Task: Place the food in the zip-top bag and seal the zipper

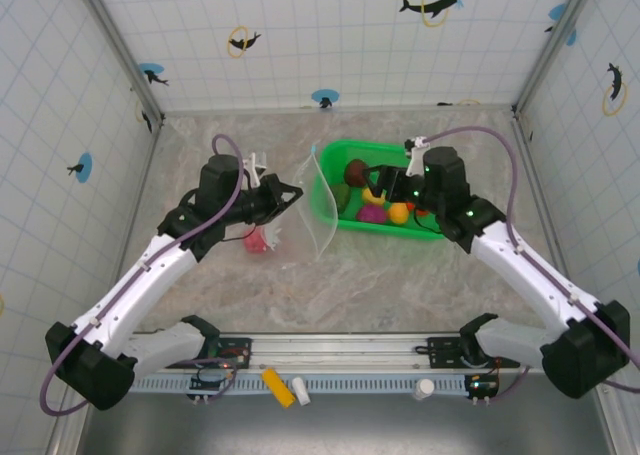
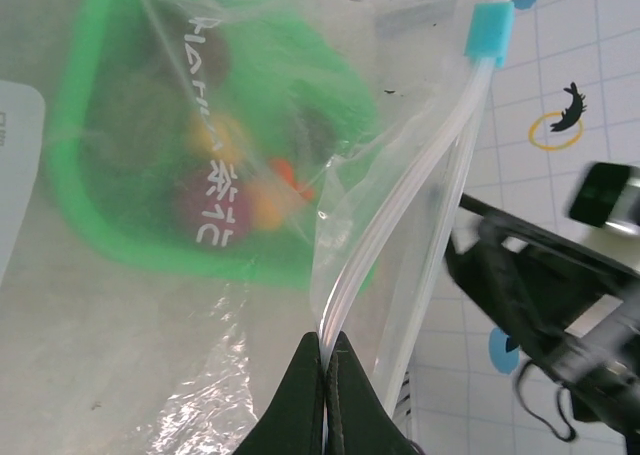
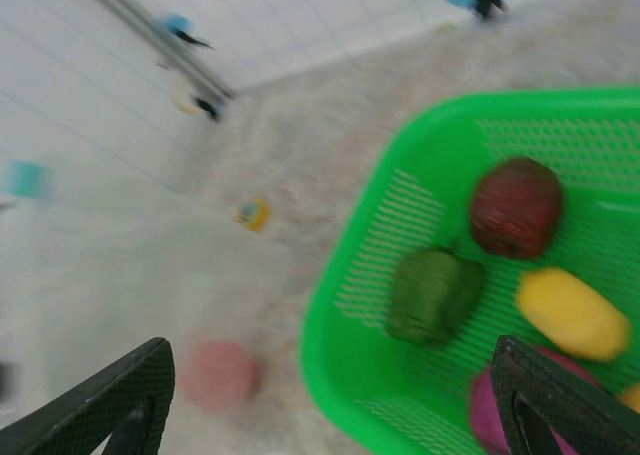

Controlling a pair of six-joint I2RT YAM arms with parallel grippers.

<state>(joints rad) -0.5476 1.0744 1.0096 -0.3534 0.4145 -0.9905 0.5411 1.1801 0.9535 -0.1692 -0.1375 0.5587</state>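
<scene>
- My left claw [image 2: 326, 367] pinches the zipper [image 2: 395, 245], holding the zip-top bag [image 1: 315, 207] upright beside the green basket [image 3: 345, 305].
- My right claw [image 3: 328, 345] is spread wide above the food [image 3: 515, 207] in the basket.

Seen through the zip-top bag [image 2: 150, 365], the food [image 2: 205, 203] in the basket [image 2: 70, 175] blurs to coloured smudges.

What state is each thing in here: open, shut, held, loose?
left gripper, shut on the zip-top bag at its zipper.
zip-top bag, held upright, mouth looks unsealed.
green basket, upright, holding food.
food, loose in the green basket.
right gripper, open, empty, above the green basket.
</scene>
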